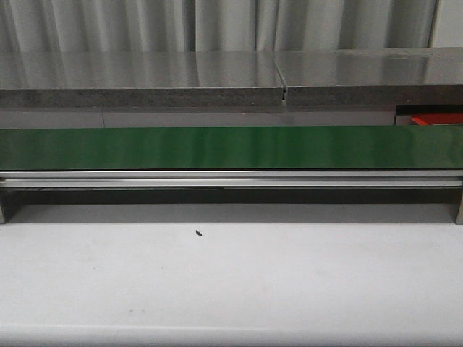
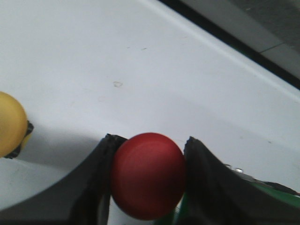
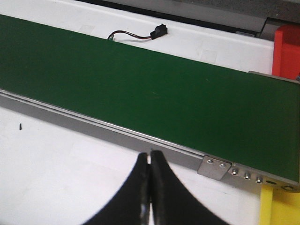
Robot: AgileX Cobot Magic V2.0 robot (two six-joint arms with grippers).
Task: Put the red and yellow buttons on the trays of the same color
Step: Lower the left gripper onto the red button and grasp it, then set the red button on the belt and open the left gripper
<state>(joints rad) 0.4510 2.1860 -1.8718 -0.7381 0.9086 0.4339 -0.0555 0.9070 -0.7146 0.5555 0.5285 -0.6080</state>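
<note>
This looks like a lab or workshop where machines get tested. A long green moving belt with a silver metal frame [image 1: 231,148] runs across a plain white table [image 1: 231,282]. Behind it sit grey shiny stone ledges [image 1: 145,76] and pale curtains [image 1: 217,25].

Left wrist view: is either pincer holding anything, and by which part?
The left pincer grips the red button across its rounded sides. The right pincer is shut on nothing.
</note>
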